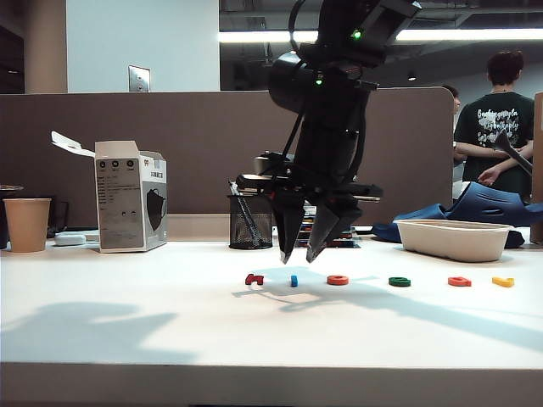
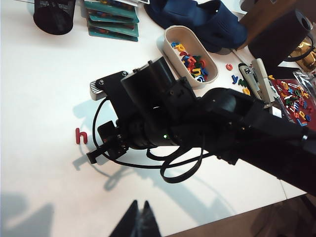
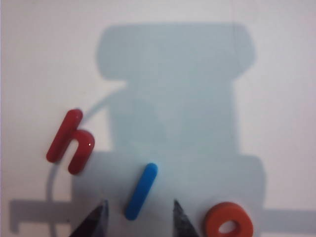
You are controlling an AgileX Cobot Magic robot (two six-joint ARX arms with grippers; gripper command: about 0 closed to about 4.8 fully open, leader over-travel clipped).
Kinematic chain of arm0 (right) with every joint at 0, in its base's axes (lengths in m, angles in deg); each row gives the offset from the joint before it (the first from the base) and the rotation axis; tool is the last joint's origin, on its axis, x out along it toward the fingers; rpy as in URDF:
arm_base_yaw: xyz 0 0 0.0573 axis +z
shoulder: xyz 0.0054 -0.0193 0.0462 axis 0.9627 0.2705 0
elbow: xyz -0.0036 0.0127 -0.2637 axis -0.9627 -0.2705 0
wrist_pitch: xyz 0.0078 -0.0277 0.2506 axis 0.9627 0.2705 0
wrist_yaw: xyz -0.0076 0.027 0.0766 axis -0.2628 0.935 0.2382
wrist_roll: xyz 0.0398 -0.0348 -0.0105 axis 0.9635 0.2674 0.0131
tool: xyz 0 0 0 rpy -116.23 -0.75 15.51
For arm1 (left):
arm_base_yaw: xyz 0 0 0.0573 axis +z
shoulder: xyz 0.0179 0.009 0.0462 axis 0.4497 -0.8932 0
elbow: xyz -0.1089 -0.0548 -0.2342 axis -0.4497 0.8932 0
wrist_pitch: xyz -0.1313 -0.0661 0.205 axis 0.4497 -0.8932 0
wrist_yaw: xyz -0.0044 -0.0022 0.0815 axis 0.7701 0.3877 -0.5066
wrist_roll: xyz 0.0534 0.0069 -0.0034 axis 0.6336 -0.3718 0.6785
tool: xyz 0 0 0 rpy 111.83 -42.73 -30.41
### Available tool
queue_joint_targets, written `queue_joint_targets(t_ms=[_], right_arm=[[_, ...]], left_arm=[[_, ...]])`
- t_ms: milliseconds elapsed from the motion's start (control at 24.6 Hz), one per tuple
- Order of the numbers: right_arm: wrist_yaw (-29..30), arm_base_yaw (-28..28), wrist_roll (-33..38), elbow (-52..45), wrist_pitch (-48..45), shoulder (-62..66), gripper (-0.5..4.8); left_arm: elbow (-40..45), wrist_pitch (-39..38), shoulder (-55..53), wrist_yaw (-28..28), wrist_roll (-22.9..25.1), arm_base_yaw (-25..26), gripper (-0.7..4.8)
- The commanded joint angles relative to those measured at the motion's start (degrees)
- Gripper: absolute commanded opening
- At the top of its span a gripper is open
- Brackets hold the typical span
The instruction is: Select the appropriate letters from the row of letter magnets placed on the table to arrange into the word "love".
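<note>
The row of letter magnets lies along the white table (image 1: 127,322): dark red h (image 1: 254,278), blue bar (image 1: 293,281), orange-red ring (image 1: 338,280), green letter (image 1: 400,281), second orange-red letter (image 1: 459,281), yellow letter (image 1: 503,281). My right gripper (image 1: 298,257) hangs just above the blue bar, open. In the right wrist view its tips (image 3: 139,207) straddle the near end of the blue bar (image 3: 141,190), with the h (image 3: 70,140) and ring (image 3: 228,226) on either side. My left gripper (image 2: 140,205) is shut and empty, high over the table; it is out of the exterior view.
A white tray (image 1: 454,240) of spare letters (image 2: 193,60) stands at the back right beside a pair of blue clogs (image 1: 488,203). A mesh pen cup (image 1: 250,222), a cardboard box (image 1: 130,197) and a paper cup (image 1: 27,224) line the back. A person (image 1: 496,119) stands behind the partition.
</note>
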Motion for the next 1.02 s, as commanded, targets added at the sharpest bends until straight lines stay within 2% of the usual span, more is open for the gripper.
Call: queue_joint_targets(t_ms=[41,609,853,934,1016], right_arm=[[-0.59,0.2,0.07,0.42,-1.55,0.57,1.62],[-0.44,0.2,0.72,0.42,-1.62,2.93,1.57],[1.46,0.33,1.81,0.28,-1.29,4.92,1.54],[1.46,0.33,1.79,0.28,-0.35,5.05,1.06],[1.22,0.33,1.79,0.31,0.37,5.03,0.82]], left_arm=[[-0.13,0.44,0.13,-0.24,0.09,-0.13,-0.05],[-0.13,0.37,0.13,-0.22,0.09,-0.13,-0.05],[-0.15,0.37,0.13,-0.24,0.09,-0.13,-0.05],[-0.15,0.37,0.13,-0.24,0.09,-0.13,-0.05],[-0.15,0.35,0.13,-0.22,0.09,-0.13,-0.05]])
